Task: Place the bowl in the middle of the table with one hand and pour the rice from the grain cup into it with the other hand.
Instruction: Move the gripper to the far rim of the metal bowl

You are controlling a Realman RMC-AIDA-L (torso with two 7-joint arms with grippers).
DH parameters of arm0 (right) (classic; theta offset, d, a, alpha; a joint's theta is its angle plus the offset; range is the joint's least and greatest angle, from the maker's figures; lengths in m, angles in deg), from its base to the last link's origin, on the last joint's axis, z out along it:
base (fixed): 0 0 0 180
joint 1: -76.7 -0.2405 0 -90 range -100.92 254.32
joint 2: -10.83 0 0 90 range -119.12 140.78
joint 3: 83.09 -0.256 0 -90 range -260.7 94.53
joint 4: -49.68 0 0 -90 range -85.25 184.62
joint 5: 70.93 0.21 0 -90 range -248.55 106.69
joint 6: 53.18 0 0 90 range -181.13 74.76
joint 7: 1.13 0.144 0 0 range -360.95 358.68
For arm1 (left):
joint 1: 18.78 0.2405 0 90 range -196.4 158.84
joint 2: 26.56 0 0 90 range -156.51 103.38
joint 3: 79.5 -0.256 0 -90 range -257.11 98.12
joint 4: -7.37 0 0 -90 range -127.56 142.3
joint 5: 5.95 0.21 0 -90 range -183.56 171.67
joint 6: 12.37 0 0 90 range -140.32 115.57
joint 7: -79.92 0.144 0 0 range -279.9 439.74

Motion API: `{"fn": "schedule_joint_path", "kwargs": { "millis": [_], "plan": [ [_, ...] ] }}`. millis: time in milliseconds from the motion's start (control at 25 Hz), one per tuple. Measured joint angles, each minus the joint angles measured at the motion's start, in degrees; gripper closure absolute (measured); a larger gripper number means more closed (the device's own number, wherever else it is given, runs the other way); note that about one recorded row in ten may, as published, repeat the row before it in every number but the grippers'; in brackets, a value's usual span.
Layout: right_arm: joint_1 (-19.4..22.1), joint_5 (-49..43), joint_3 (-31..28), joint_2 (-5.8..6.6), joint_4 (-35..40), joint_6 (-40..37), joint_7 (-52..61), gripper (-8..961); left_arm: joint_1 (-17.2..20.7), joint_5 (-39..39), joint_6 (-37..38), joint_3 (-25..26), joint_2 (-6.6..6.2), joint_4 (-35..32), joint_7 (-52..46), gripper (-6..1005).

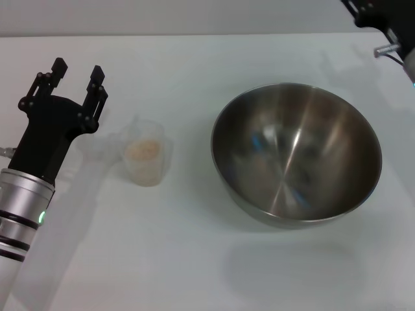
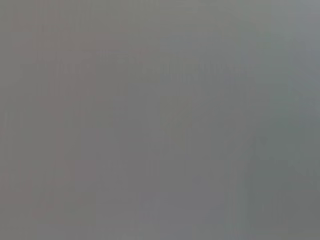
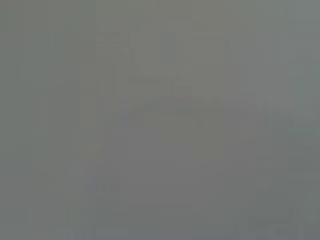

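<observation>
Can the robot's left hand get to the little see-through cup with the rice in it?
Probably yes. The open black left gripper hovers just beside the small clear plastic grain cup, whose handle points toward it, with only bare white table between them.

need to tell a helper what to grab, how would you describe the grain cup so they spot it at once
Start at the big steel bowl on the white table. Toward the robot's left, between the bowl and the open left gripper, stands the grain cup. It is the only clear, small thing, with pale rice inside.
</observation>
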Motion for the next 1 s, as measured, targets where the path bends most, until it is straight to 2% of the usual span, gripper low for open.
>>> {"fn": "schedule_joint_path", "kwargs": {
  "millis": [40, 80, 120, 160, 200, 280, 360, 400, 440, 480, 520, 560, 600, 640, 680, 720, 760, 1000],
  "plan": [
    [0.0, 0.0, 0.0, 0.0, 0.0, 0.0, 0.0, 284, 0.0, 0.0, 0.0, 0.1, -0.02, 0.0, 0.0, 405],
    [1.4, 0.0, 0.7, -0.18, 9.6, 13.8, 0.1, 284, 0.0, -0.1, 0.0, 0.1, -0.07, -0.2, 0.0, 405],
    [1.4, 0.0, 0.7, -0.18, 9.6, 13.8, 0.1, 284, 0.0, -0.1, 0.0, 0.1, -0.07, -0.2, 0.0, 405],
    [1.8, 0.6, 0.9, -0.24, 18.2, 28.5, 0.2, 284, 0.0, -0.1, 0.0, 0.1, -0.07, -0.2, 0.0, 405],
    [1.8, 0.6, 0.9, -0.24, 18.2, 28.5, 0.2, 285, 0.1, -0.2, 0.0, 0.2, -0.09, -0.2, 0.0, 405],
    [1.4, 2.0, 0.8, -0.17, 26.3, 44.2, 0.1, 285, 0.2, -0.2, 0.0, 0.3, -0.09, -0.3, 0.0, 405],
    [0.5, 3.8, 0.0, -0.01, 33.0, 57.2, -0.5, 285, 0.5, -0.3, 0.3, 0.4, -0.1, -0.3, 0.0, 405],
    [-0.8, 5.2, -1.6, 0.08, 39.7, 69.8, -1.0, 286, 0.5, -0.3, 0.3, 0.4, -0.1, -0.3, 0.0, 405],
    [-0.8, 5.2, -1.6, 0.08, 39.7, 69.8, -1.0, 286, 0.5, -0.3, 0.3, 0.4, -0.11, -0.3, 0.0, 405],
    [-2.6, 6.2, -3.6, 0.08, 44.8, 80.6, -1.1, 286, 0.6, -0.3, 0.3, 0.4, -0.12, -0.5, 0.1, 405],
    [-2.6, 6.2, -3.6, 0.08, 44.8, 80.6, -1.1, 286, 0.6, -0.3, 0.3, 0.4, -0.12, -0.5, 0.1, 405],
    [-5.2, 8.3, -6.9, 0.13, 48.1, 90.9, -1.1, 286, 0.6, -0.4, 0.4, 0.4, -0.07, -0.7, 0.2, 405],
    [-5.2, 8.3, -6.9, 0.13, 48.1, 90.9, -1.1, 286, 0.6, -0.4, 0.4, 0.4, -0.07, -0.7, 0.2, 405],
    [-6.5, 9.3, -8.7, 0.18, 48.6, 95.1, -1.2, 286, 0.7, -0.4, 0.4, 0.5, -0.07, -0.8, 0.1, 405],
    [-9.7, 11.2, -12.5, 0.35, 48.1, 103.1, -1.7, 286, 0.8, -0.4, 0.4, 0.5, -0.08, -0.8, 0.0, 405],
    [-9.7, 11.2, -12.5, 0.35, 48.1, 103.1, -1.7, 286, 0.8, -0.4, 0.4, 0.5, -0.08, -0.8, 0.0, 405],
    [-11.5, 11.6, -14.6, 0.48, 46.5, 107.1, -2.5, 286, 0.9, -0.4, 0.4, 0.5, -0.09, -0.8, 0.0, 405],
    [-12.7, 11.8, -15.9, 0.89, 42.0, 109.4, -6.4, 287, 1.4, -0.5, 0.4, 0.6, -0.11, -0.9, 0.0, 405]
  ]
}}
